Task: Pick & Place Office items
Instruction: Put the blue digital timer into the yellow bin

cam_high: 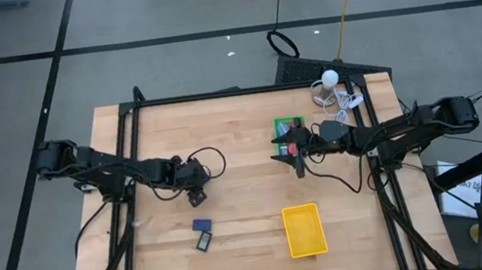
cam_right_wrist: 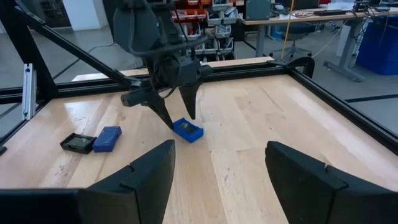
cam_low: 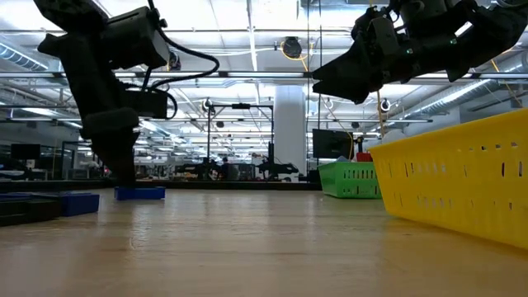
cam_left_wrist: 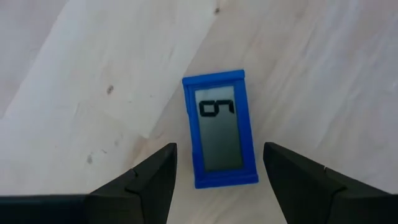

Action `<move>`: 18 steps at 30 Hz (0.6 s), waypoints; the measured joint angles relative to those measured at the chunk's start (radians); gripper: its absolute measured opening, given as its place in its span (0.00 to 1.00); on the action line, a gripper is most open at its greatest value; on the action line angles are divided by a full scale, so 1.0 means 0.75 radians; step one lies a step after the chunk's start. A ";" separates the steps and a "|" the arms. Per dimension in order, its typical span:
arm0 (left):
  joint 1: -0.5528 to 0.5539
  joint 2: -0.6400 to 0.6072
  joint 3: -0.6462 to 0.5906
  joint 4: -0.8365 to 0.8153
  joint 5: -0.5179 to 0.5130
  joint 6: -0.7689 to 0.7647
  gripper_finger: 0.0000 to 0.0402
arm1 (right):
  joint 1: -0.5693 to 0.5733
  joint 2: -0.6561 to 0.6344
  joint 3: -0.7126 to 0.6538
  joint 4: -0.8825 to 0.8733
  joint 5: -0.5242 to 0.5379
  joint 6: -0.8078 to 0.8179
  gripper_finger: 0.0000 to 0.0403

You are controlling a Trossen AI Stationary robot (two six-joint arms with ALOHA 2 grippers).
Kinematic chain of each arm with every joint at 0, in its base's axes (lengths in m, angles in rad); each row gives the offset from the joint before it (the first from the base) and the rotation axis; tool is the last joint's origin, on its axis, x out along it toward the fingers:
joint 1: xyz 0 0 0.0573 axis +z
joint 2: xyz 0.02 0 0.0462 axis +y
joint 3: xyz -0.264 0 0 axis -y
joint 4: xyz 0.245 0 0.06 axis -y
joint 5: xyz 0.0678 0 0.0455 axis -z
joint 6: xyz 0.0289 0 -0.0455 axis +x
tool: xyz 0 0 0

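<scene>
— Where's the piece?
— Blue LCD counter lies flat between my left gripper's spread fingers. I'd descend straight, centred, then pinch its long sides.
— Right gripper?
— Spread, empty, above the green tray.

You are looking at a table of pale wood, smooth, with fine grain and a few small dark specks. The blue timer is looking like shiny plastic, and its grey screen is looking smooth and flat. The yellow tray and green tray are looking like plastic with slotted walls. The left gripper fingers are looking matt black, maybe plastic.
</scene>
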 joint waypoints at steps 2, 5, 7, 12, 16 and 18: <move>-0.010 0.030 0.000 -0.001 -0.001 0.003 0.60 | 0.000 0.000 0.000 0.000 0.001 0.001 0.59; -0.023 0.090 0.004 0.010 -0.001 0.011 0.60 | 0.000 0.000 0.000 0.002 0.001 0.004 0.59; -0.027 0.122 0.005 0.012 -0.007 0.007 0.60 | 0.000 0.000 0.000 0.002 0.001 0.009 0.59; -0.029 0.141 0.006 0.011 -0.025 -0.002 0.59 | 0.000 0.000 0.000 0.002 0.001 0.010 0.59; -0.030 0.132 0.004 0.026 -0.017 0.042 0.47 | 0.000 0.000 0.000 0.002 0.001 0.010 0.59; -0.030 0.132 0.004 0.037 -0.020 0.083 0.38 | 0.000 0.000 0.000 0.002 0.001 0.011 0.59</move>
